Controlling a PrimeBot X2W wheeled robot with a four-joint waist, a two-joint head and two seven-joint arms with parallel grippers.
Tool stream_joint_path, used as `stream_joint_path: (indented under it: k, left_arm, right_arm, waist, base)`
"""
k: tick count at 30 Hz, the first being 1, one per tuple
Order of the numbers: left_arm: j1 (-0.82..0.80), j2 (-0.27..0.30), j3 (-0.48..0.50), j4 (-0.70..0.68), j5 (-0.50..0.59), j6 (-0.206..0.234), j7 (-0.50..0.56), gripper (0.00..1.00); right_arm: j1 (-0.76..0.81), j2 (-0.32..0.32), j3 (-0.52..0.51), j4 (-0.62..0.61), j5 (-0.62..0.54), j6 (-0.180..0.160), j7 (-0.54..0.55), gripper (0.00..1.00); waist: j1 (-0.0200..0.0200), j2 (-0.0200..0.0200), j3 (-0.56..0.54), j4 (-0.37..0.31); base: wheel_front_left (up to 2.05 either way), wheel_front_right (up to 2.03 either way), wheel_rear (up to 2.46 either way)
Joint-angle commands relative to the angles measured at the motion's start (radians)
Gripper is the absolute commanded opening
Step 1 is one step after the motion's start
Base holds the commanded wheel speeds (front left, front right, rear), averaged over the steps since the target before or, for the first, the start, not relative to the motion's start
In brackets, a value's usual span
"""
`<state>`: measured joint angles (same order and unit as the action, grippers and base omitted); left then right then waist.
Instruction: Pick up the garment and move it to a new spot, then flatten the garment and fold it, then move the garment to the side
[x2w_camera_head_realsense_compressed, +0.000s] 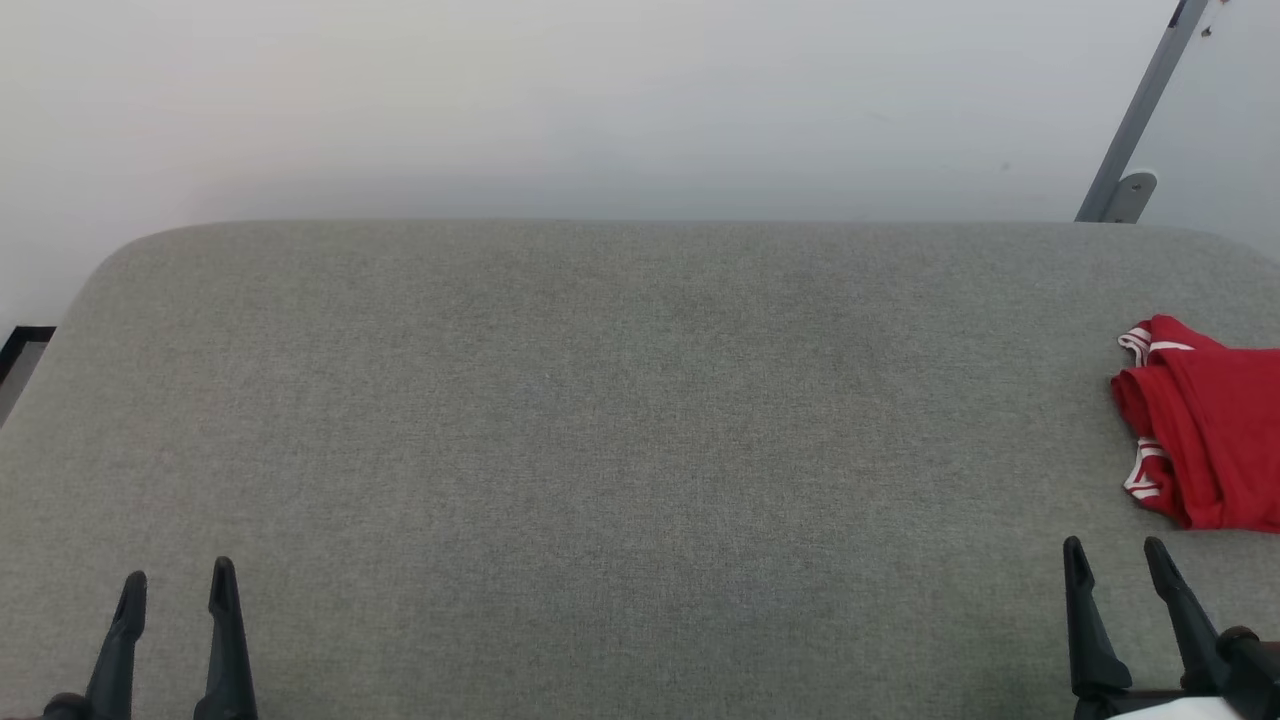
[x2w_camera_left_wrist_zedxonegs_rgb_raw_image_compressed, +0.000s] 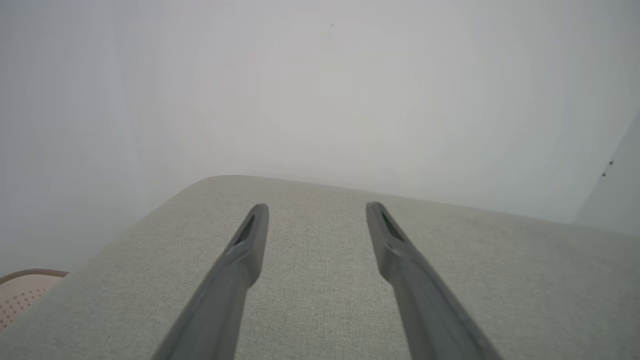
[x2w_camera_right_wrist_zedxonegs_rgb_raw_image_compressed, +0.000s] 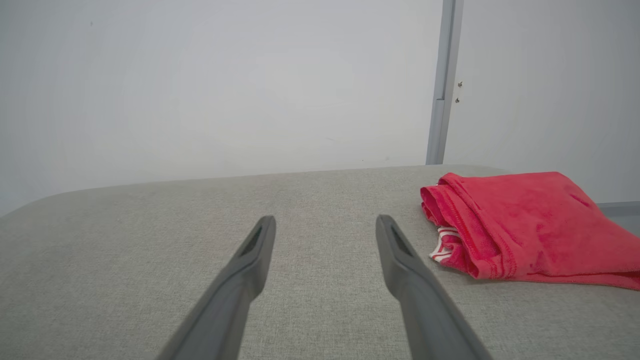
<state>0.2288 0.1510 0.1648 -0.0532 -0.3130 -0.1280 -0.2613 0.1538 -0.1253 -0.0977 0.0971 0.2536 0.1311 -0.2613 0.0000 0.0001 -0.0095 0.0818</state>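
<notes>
The garment (x2w_camera_head_realsense_compressed: 1210, 430) is a bright red knit shirt with red-and-white striped trim, lying folded in a compact bundle at the right edge of the grey padded table (x2w_camera_head_realsense_compressed: 600, 420). In the right wrist view the garment (x2w_camera_right_wrist_zedxonegs_rgb_raw_image_compressed: 525, 225) rests just right of and beyond my fingers. My right gripper (x2w_camera_head_realsense_compressed: 1115, 560) stands open near the table's front right, a short way in front of the garment and apart from it, nothing between its fingers (x2w_camera_right_wrist_zedxonegs_rgb_raw_image_compressed: 400, 250). At the front left, my left gripper (x2w_camera_head_realsense_compressed: 178, 585) is open and empty over bare fabric (x2w_camera_left_wrist_zedxonegs_rgb_raw_image_compressed: 315, 250).
A pale wall runs behind the table's rounded far edge. A grey metal strut (x2w_camera_head_realsense_compressed: 1140, 110) with a foot bracket leans at the back right. A beige perforated seat (x2w_camera_left_wrist_zedxonegs_rgb_raw_image_compressed: 20, 295) shows below the table's left corner.
</notes>
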Motion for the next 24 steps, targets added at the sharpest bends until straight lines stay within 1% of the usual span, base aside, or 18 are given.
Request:
stream_joint_path:
  k: [1,2,8,20,21,24]
  left_arm:
    - [0.007,-0.004,0.006,-0.009,0.008,-0.004,-0.005,1.00]
    - [0.000,-0.001,0.002,-0.008,0.006,0.000,0.000,0.00]
    - [0.000,-0.030,-0.008,0.045,-0.005,0.000,0.005,0.00]
    - [-0.056,-0.037,-0.020,0.087,-0.219,0.000,0.061,0.00]
    - [-0.056,-0.037,-0.020,0.087,-0.219,0.000,0.061,0.00]
    - [-0.069,-0.039,-0.022,0.096,-0.267,0.000,0.074,0.00]
  right_arm:
    - [0.008,0.007,0.003,-0.002,-0.005,-0.001,-0.004,1.00]
    - [0.000,0.003,0.001,0.001,0.000,0.000,0.000,0.00]
    - [0.003,0.019,0.003,0.049,0.014,0.000,0.007,0.00]
    - [-0.042,0.028,0.000,0.064,0.231,0.000,0.067,0.00]
    - [-0.042,0.028,0.000,0.064,0.231,0.000,0.067,0.00]
    - [-0.052,0.030,-0.001,0.068,0.281,0.000,0.080,0.00]
  waist:
    - [0.0000,-0.0001,0.000,0.000]
    - [0.0000,-0.0001,-0.001,0.000]
    - [0.0000,-0.0001,-0.001,-0.001]
    - [0.0000,-0.0001,0.000,-0.008]
    - [0.0000,-0.0001,0.000,-0.008]
    - [0.0000,-0.0001,0.001,-0.010]
  base:
    - [0.00,0.00,0.00]
    - [0.00,0.00,0.00]
    - [0.00,0.00,0.00]
    - [0.00,0.00,0.00]
    - [0.00,0.00,0.00]
    - [0.00,0.00,0.00]
